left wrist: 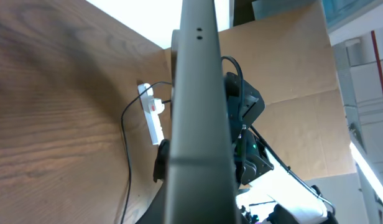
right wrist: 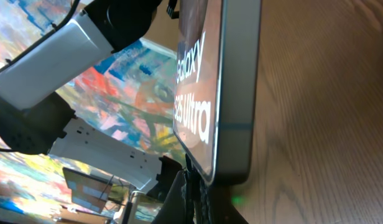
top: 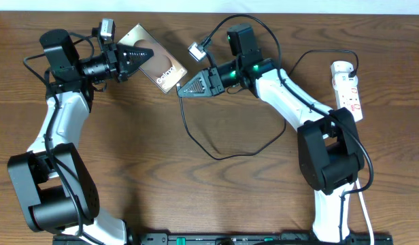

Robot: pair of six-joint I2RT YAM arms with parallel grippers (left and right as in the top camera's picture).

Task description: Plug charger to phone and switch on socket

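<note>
The phone point(top: 162, 68) is bronze-brown with white "Galaxy Ultra" lettering and a grey metallic rim. The charger point(top: 216, 151) is black. The power strip point(top: 349, 85) is white with small red marks. The table point(top: 196, 197) is dark brown wood with streaky grain. The left arm point(top: 60, 122) and right arm point(top: 291, 95) have white links and black joints, and the right glows green near its wrist. A backdrop point(right wrist: 135, 93) shows orange, blue and white splashes.

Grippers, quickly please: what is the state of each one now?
Left gripper: closed, holding the phone by its edge.
Right gripper: closed, apparently on the charger tip.
</note>
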